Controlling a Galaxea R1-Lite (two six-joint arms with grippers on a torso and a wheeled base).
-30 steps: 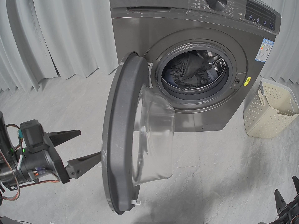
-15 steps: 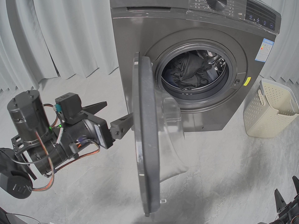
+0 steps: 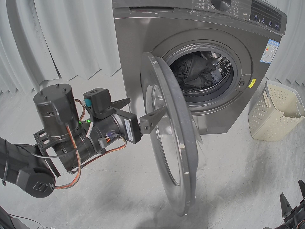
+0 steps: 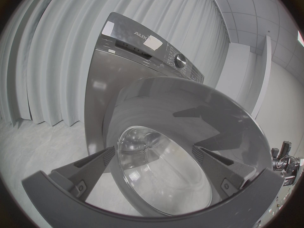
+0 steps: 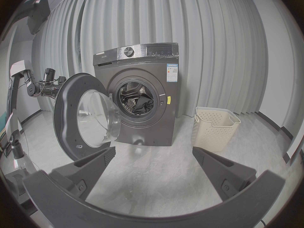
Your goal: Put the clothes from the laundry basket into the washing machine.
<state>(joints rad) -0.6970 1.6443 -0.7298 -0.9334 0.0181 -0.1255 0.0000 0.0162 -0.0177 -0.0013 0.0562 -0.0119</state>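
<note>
Left jaws gape wide, one fingertip (image 3: pixel 158 113) against the half-open door (image 3: pixel 186 150); right jaws wide too, low. Clothes (image 3: pixel 193 72) lie in the washer (image 3: pixel 139 35) drum; basket (image 3: pixel 276 112) stands beside it.

Grey washing machine (image 5: pixel 139 79), door (image 5: pixel 68 117) swung half open, dark clothes (image 5: pixel 142 103) in drum (image 5: pixel 129 92), cream laundry basket (image 5: pixel 215 130) beside

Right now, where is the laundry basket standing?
In the head view, the laundry basket stands on the floor at the robot's right, beside the washing machine, near its lower right corner.
</note>
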